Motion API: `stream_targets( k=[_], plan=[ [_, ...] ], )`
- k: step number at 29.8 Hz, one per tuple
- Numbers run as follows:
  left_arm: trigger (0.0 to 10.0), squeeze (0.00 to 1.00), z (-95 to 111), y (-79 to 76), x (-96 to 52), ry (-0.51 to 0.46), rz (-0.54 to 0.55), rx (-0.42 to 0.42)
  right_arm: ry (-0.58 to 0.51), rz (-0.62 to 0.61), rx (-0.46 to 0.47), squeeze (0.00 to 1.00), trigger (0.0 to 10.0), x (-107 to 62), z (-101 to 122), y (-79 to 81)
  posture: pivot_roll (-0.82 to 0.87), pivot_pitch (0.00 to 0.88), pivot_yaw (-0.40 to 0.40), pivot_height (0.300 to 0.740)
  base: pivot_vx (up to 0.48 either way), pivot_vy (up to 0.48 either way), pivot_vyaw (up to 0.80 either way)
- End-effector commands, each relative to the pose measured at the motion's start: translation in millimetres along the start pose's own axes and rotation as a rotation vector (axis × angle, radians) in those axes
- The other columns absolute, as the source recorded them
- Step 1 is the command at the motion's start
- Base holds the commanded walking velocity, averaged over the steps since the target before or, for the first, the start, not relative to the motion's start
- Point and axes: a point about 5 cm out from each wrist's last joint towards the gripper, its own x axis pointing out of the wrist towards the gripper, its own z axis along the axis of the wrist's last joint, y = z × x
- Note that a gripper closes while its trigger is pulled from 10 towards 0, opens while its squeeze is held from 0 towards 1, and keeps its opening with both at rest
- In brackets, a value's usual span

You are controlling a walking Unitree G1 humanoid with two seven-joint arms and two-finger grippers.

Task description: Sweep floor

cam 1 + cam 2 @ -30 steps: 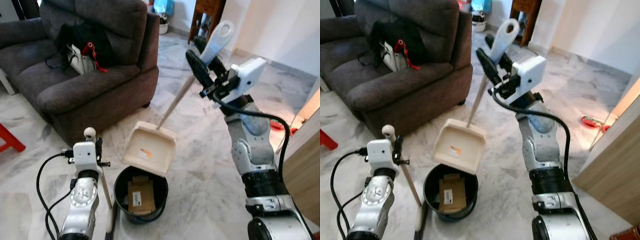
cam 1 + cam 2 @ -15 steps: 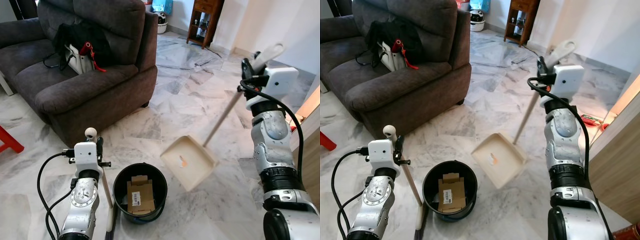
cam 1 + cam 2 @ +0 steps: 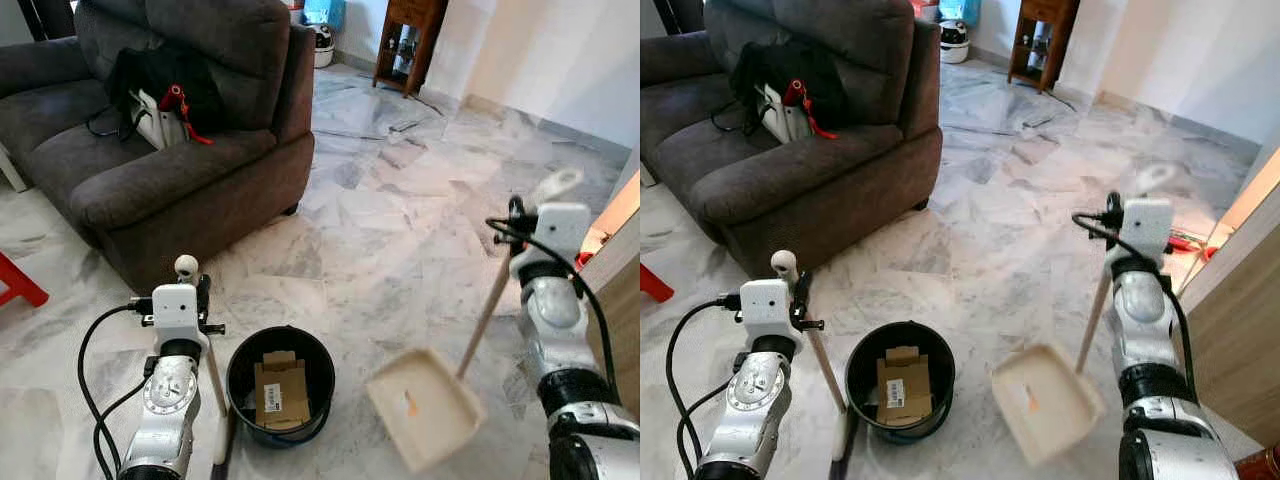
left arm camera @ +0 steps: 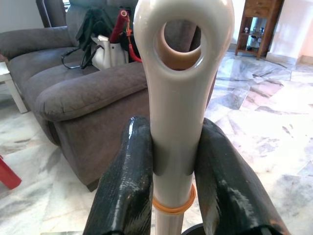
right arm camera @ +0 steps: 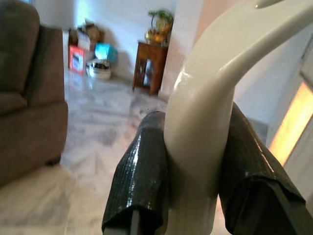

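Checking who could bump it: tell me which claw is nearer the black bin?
Left. The left claw, clamped on the broom handle, sits just beside the black bin; the right claw holds the dustpan handle farther off.

Floor [image 3: 390,230]: pale marble tiles w/ grey veins. On it: black bin [image 3: 281,386] w/ cardboard inside, dark grey sofa [image 3: 150,150] behind it, red stool leg [image 3: 18,282] at far left, wooden cabinet [image 3: 408,40] at back wall.
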Motion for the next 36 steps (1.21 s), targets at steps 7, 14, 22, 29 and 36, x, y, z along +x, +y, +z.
stream_targets(
  k=[7,14,22,29,36],
  plan=[
    [10.0,0.0,2.1,-2.8,-3.3,-0.017,-0.027,0.008,0.035,-0.065,-0.022,0.0,10.0,-10.4,-16.5,-14.5,0.0,0.0,-0.051,0.74,0.0,0.0,0.0],
    [10.0,0.0,-2.8,1.1,-11.1,0.002,-0.024,0.021,0.041,-0.065,0.068,0.0,10.0,-15.3,-22.5,-15.9,0.0,0.0,-0.043,0.74,0.0,0.0,0.0],
    [10.0,0.0,-4.6,2.6,-15.6,0.006,-0.025,0.031,0.064,-0.033,0.186,0.0,10.0,-25.6,-35.0,-15.4,0.0,0.0,-0.042,0.74,0.0,0.0,0.0],
    [10.0,0.0,-5.0,5.2,-19.1,0.004,-0.018,0.036,0.066,0.008,0.179,0.0,10.0,-38.6,-45.2,-11.8,0.0,0.0,-0.051,0.74,0.0,0.0,0.0],
    [10.0,0.0,-6.1,5.2,-23.1,0.006,-0.013,0.035,0.036,0.044,0.176,0.0,10.0,-58.1,-52.8,-8.7,0.01,0.0,-0.056,0.74,0.0,0.0,0.0]
  ],
)
